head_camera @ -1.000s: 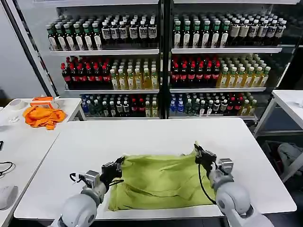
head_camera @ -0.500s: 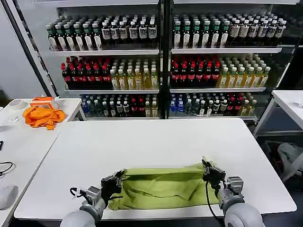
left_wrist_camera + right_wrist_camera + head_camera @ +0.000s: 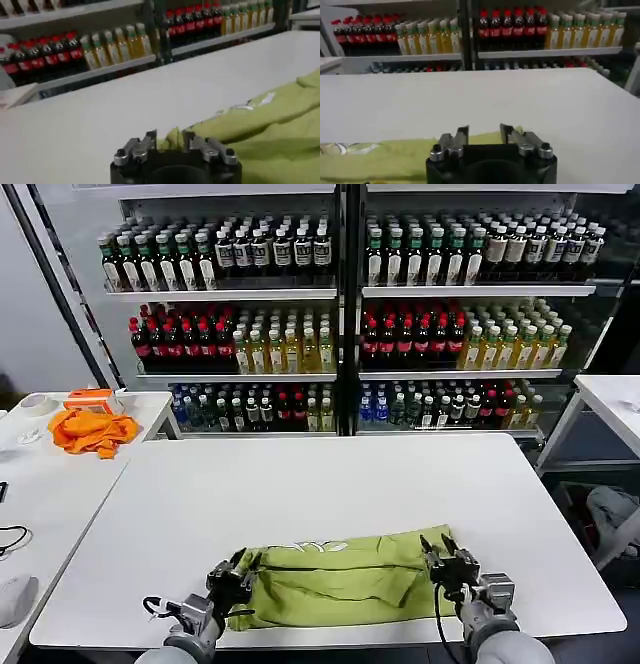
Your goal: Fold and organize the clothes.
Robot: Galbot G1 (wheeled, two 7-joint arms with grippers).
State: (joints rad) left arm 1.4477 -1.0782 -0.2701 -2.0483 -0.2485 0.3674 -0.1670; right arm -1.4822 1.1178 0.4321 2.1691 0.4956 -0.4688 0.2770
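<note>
Where the white worktop (image 3: 320, 484) runs out toward the robot, the yellow-green T-shirt (image 3: 340, 579) lies folded into a long, low band across its near edge. A strip of white-and-dark print (image 3: 305, 546) peeks out along the fold farthest from the robot, about midway along the shirt's far edge.

The left hand (image 3: 232, 572) sits at the shirt's left end. In the left wrist view its fingers (image 3: 145, 145) are parted, and a pinch of the shirt's corner (image 3: 172, 140) stands up in the gap between them; the pictures do not settle whether either finger touches the cloth. The hand is released, not clamped.

The right hand (image 3: 447, 556) sits at the shirt's right end, fingers pointing away from the robot. The right wrist view shows its fingers (image 3: 461, 136) spread apart, with the shirt's edge (image 3: 485, 136) lying flat on the worktop just beyond and below them. This hand too is released and grasps nothing.

Well apart from the shirt, on a second worktop (image 3: 40, 474) to its left and farther from the robot, a bright orange cloth (image 3: 92, 430) lies bunched up. Beyond the shirt, past the far edge of the worktop, stand shelves of bottled drinks (image 3: 340, 324).
</note>
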